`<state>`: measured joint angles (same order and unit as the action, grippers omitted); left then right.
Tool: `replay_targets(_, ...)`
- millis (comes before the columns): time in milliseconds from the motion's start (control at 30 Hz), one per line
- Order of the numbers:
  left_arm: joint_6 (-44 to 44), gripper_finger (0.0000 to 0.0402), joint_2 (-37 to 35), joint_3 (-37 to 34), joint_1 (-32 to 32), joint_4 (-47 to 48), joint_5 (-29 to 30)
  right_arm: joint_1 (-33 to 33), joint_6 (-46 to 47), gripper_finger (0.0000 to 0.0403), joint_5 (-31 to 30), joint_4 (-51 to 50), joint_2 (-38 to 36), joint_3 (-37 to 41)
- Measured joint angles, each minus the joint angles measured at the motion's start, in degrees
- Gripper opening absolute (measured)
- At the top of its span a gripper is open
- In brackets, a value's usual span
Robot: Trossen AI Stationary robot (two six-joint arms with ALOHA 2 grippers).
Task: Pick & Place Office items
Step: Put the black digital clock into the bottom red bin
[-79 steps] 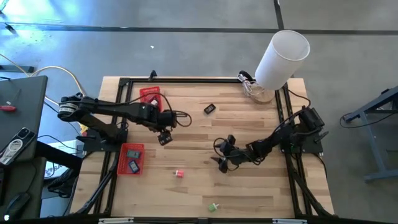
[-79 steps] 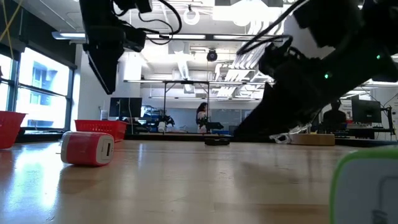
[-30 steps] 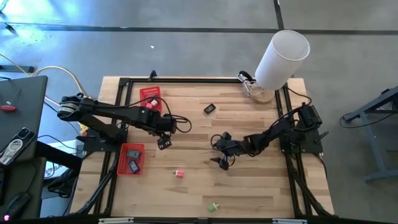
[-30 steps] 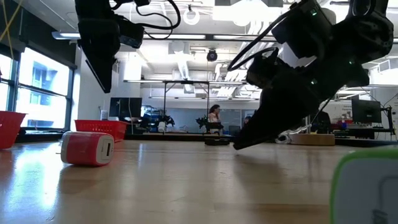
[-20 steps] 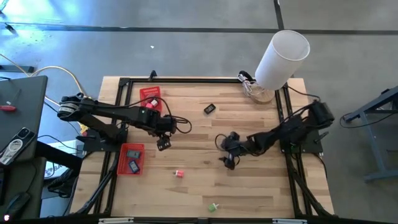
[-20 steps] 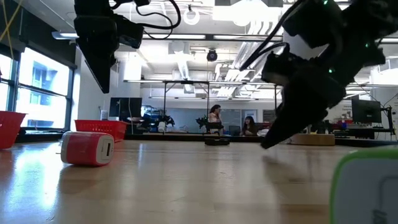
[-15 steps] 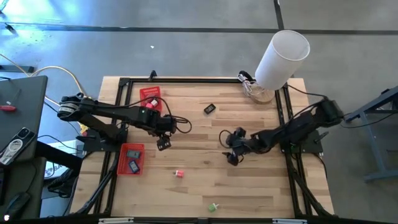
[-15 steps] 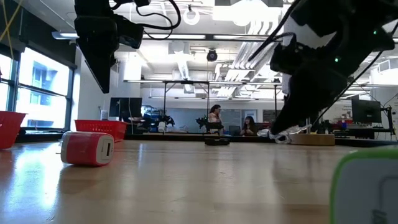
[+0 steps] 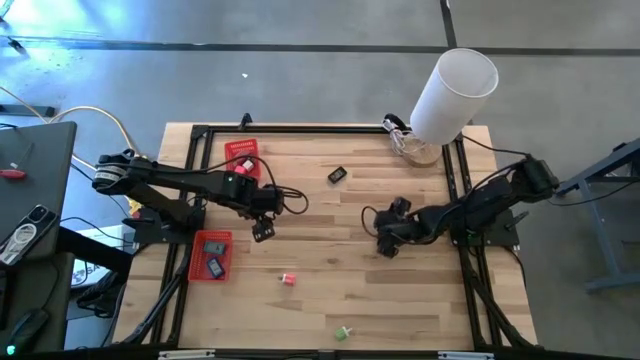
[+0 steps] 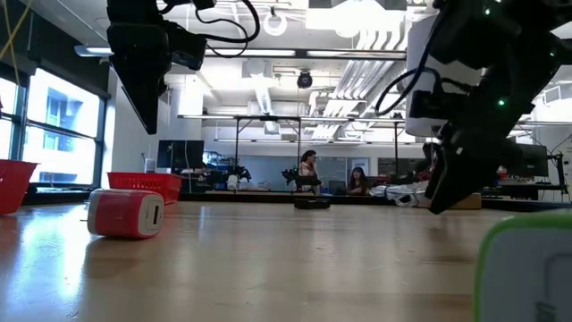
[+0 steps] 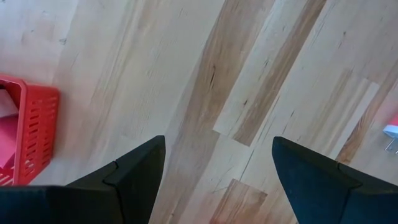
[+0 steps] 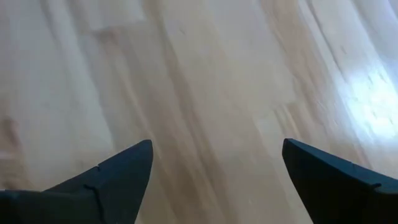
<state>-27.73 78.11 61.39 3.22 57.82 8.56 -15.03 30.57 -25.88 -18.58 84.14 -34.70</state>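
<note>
Three small pieces lie loose on the wooden table: a black one (image 9: 337, 175) toward the far side, a red-and-white one (image 9: 288, 280) near the middle, and a green one (image 9: 343, 332) by the near edge. A few more pieces lie inside the nearer red mesh basket (image 9: 211, 254). My left gripper (image 9: 264, 232) hangs open above bare wood right of that basket (image 11: 28, 130). My right gripper (image 9: 385, 248) is open too, over bare wood right of the table's middle (image 12: 217, 143), holding nothing. In the low view the red piece (image 10: 125, 213) and the green piece (image 10: 527, 268) rest flat on the table.
A second red mesh basket (image 9: 241, 156) stands near the far left corner. A big white cylinder (image 9: 452, 92) leans over the far right corner, with cables at its foot. Bare wood lies between the two grippers. People show far off in the room (image 10: 308, 170).
My right gripper has drawn back from the table's middle toward the right edge and slightly toward the far edge, staying above bare wood. The loose pieces lie where they were.
</note>
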Motion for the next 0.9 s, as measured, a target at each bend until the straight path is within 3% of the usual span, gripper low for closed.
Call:
replay_targets(433, -0.13, 0.0287, 0.00, 0.00, 0.00, -0.03, 0.15, 0.00, 0.08, 0.0346, -1.37, -6.84, -2.52, 0.00)
replay_targets(733, -0.13, 0.0287, 0.00, 0.00, 0.02, -0.06, 0.13, -2.38, 4.81, 0.0346, -0.99, -8.44, -13.69, 6.61)
replay_targets(900, -0.13, 0.0287, 0.00, 0.00, 0.04, -0.12, 0.11, -4.40, 8.49, 0.0346, -1.32, -1.12, -20.05, 13.51)
